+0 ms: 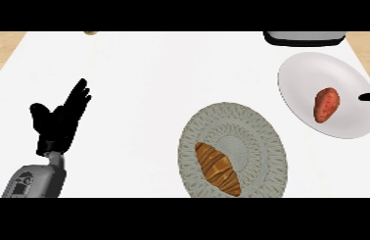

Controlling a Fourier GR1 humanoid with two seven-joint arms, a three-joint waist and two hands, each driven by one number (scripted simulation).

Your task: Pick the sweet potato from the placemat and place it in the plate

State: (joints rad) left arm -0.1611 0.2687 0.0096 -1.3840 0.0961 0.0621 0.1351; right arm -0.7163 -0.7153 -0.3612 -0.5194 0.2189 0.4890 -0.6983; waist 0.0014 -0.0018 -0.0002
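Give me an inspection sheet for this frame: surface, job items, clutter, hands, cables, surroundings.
Surface: white counter, wood-coloured strips at both top corners.
Job's things: sweet potato lies in the white plate at right; round patterned grey placemat sits at centre-low.
Clutter: croissant lies on the placemat; small tan object at the top edge, too cut off to identify.
Hands: left hand open, fingers up, resting at left; right hand shows only a black tip at the right edge beside the plate.
Cables: nothing seen.
Surroundings: grey appliance at the top right, partly cut off.
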